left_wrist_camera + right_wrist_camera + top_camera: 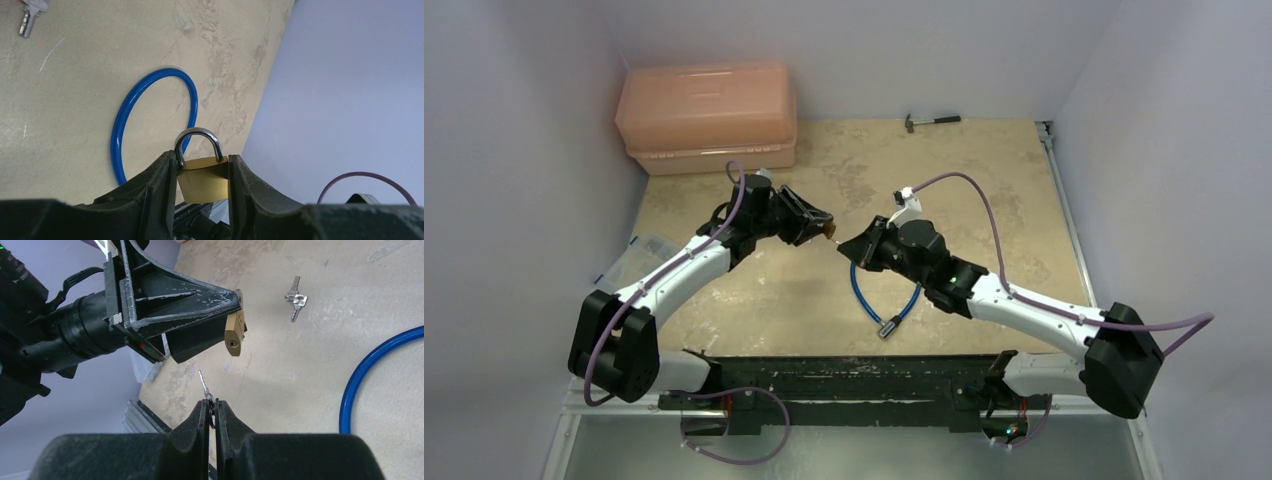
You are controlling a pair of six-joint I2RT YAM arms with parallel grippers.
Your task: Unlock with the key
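Key (pixel 204 384) first: I have it pinched edge-on between the right jaws, which are closed together on its bow so that only the thin silvery blade pokes out ahead. It is up in the air, off the surface (pixel 310 365), and its tip aims roughly at the padlock (pixel 234 335). The left jaws are clamped on that brass padlock by its narrow side edges and hold it aloft, with the keyhole (pixel 231 343) on its bottom face turned toward my right wrist camera. From the left wrist the steel shackle reads as seated in the body, so I judge the lock not yet opened.

I take the step in hand to be the approach to insertion. The blade tip is near the keyhole but clearly apart from it, a little below and to one side. The next move calls for lining the blade up with the slot in both angle and roll, then a straight push in before any twist. With so little of the key gripped, I think it could pivot if it meets the brass face.

Further out, a blue cable (pixel 360 375) loops on the surface and a spare bunch of keys (pixel 296 299) lies beyond it.

I can read no brand, label or writing on anything.
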